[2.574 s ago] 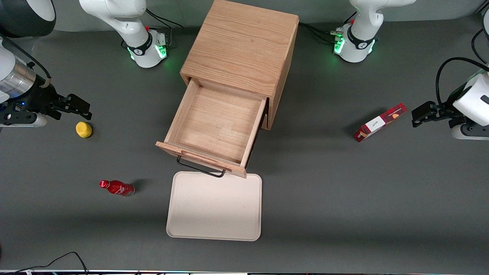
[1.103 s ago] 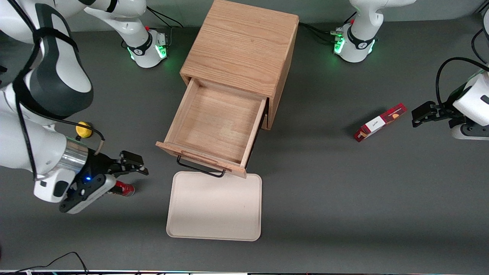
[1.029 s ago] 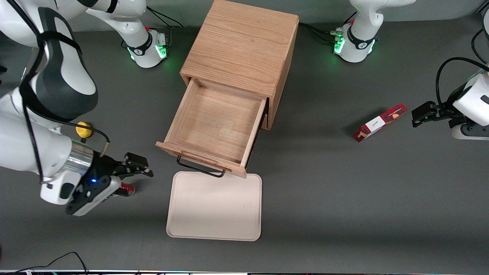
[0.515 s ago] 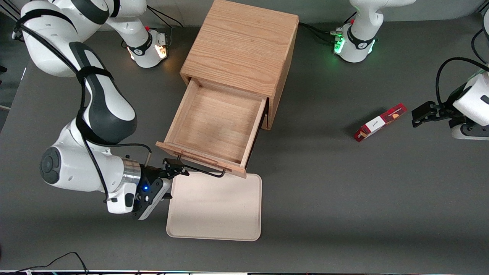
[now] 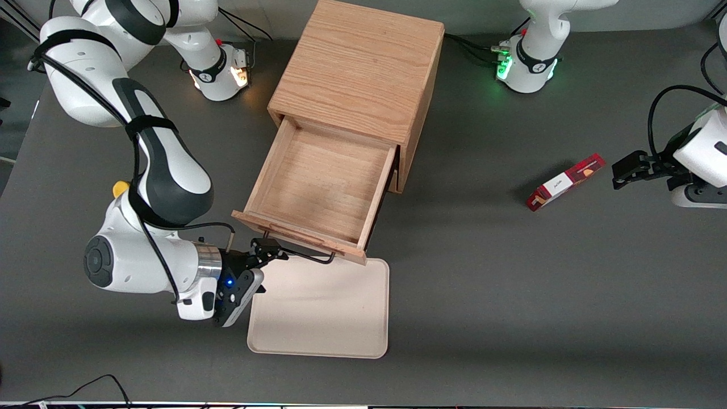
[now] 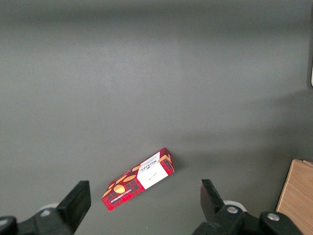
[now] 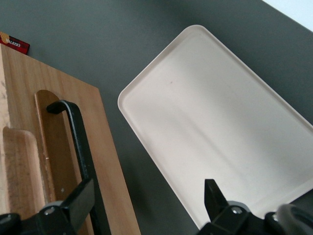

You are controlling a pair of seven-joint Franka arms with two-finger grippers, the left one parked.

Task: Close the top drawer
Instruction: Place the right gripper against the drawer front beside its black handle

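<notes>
The top drawer (image 5: 318, 182) of the light-oak cabinet (image 5: 363, 68) stands pulled far out and is empty inside. Its front panel (image 5: 295, 234) faces the front camera, with the raised wooden strip and the black wire handle (image 5: 309, 257) below it. The right gripper (image 5: 270, 250) is open and holds nothing. It sits in front of the drawer, at the handle's end nearest the working arm. In the right wrist view the drawer front (image 7: 49, 147) and the handle (image 7: 78, 142) show close up, and one fingertip (image 7: 80, 198) lies over the handle bar.
A cream tray (image 5: 321, 307) lies flat on the table right in front of the drawer, also in the right wrist view (image 7: 220, 122). A yellow ball (image 5: 120, 187) peeks out by the working arm. A red box (image 5: 565, 182) lies toward the parked arm's end, also in the left wrist view (image 6: 139, 178).
The right arm has swung in from the working arm's end of the table, over the red bottle, until its open gripper reached the drawer's handle. The drawer has not moved.
</notes>
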